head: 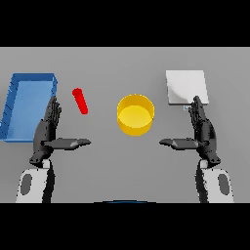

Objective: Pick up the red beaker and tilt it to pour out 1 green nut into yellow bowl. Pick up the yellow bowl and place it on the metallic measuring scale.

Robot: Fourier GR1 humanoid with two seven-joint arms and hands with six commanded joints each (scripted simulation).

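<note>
Red beaker [80,101] standing upright beside blue tray [19,110], yellow bowl [135,114] mid-table, metal scale [186,87] right, left hand [47,133] and right hand [201,132] spread wide, empty

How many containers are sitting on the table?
3: a blue tray at far left, a red beaker just right of it, and a yellow bowl in the middle. None seem hidden.

1. I saw the yellow bowl [135,114] in the middle of the grey table [122,63].
2. The red beaker [80,101] stood upright between the bowl and a blue tray [14,105].
3. The metallic scale [186,87] was right of the bowl.
4. My left hand [49,131] and right hand [201,131] hovered with straight fingers, holding nothing.
</note>
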